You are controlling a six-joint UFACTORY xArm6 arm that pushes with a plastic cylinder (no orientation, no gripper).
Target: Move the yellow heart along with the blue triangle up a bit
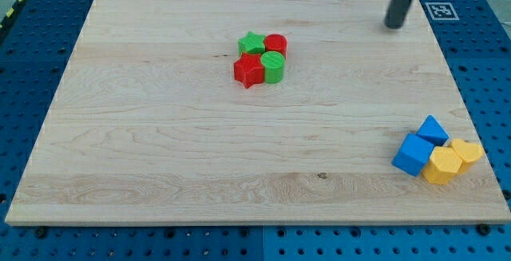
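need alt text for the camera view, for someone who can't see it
My tip rests near the board's top right, far from every block. At the bottom right, a yellow heart, blue triangle, blue cube and second yellow block cluster together; two red and two green blocks huddle near top centre.

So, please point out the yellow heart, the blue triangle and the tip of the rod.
yellow heart (466, 150): camera view, on its top face.
blue triangle (433, 128): camera view, on its top face.
my tip (394, 26): camera view, at the rod's very lower end.
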